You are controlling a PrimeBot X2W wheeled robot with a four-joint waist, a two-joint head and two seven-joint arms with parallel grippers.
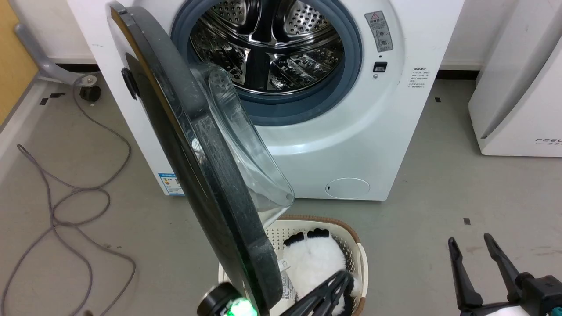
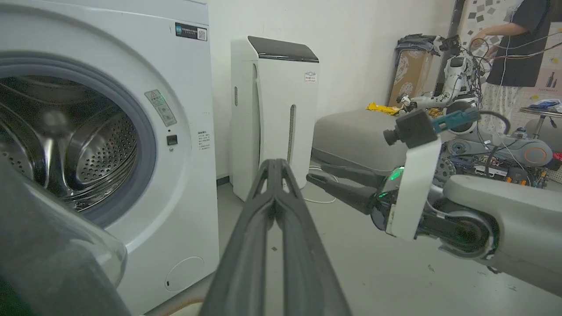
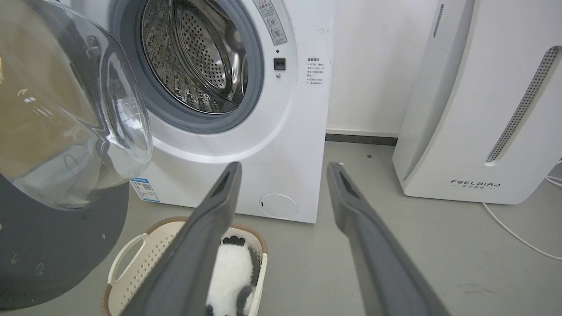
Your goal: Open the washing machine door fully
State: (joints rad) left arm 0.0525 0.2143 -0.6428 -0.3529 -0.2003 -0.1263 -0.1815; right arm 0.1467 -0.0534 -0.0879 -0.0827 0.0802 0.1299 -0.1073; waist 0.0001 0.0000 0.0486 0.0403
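The washing machine door (image 1: 197, 166) stands swung out from the washing machine (image 1: 351, 145) on its hinge at the robot's left. In the head view it shows nearly edge-on, with the glossy black rim towards the camera and the clear glass bowl bulging towards the machine's front. The round opening is uncovered, showing the grey rubber ring and the perforated steel drum (image 1: 272, 48). The door's lower edge hangs above a cream laundry basket (image 1: 358, 250) on the grey floor (image 1: 439, 184) just before the machine; a black-and-white plush toy (image 1: 314, 259) lies in the basket. The left end effector (image 1: 325, 294) is low at the door's bottom edge, on the glass side and over the basket. Its two dark fingers are pressed together with nothing between them; whether they touch the door cannot be told. The right end effector (image 1: 470, 239) hangs well apart to the right over bare floor, its fingers spread and empty. A white air purifier (image 1: 518, 87) stands beside the machine on the right, and a grey cable (image 1: 66, 197) loops on the floor at the left.
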